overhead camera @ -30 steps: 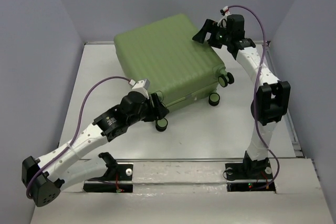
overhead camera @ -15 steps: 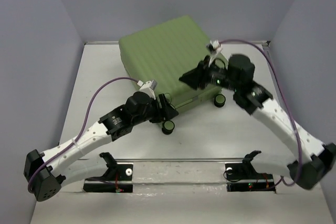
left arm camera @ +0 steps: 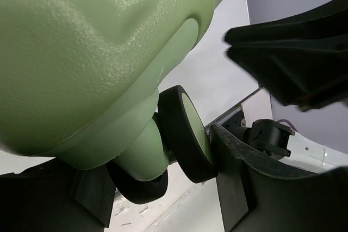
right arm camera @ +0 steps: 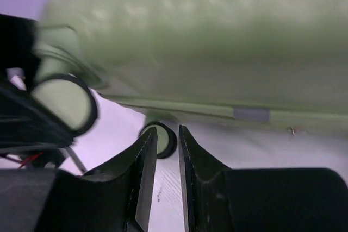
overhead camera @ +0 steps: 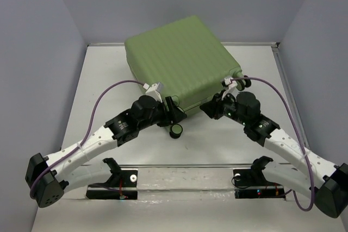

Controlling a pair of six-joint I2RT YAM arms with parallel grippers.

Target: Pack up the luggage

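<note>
Watching from above the table (overhead camera: 103,80), I am seeing a repositioning step: the luggage (overhead camera: 179,58) is lying closed and flat on it, not yet opened for packing. At its near-left corner the left gripper (overhead camera: 176,113) is clamping the caster wheel (left arm camera: 187,134) between both fingers. Along its near edge, right of that corner, the right gripper (right arm camera: 167,134) is pointing at the luggage with jaws pinched to a slit, gripping nothing. By my judgement, the next move is calling for the right gripper to find the seam (right arm camera: 190,108) while the left is anchoring the corner. Compared with a second ago, the luggage is sitting turned and pushed farther back, and the right arm, then raised over its far-right corner with jaws wide, is now hovering at its near edge.
</note>
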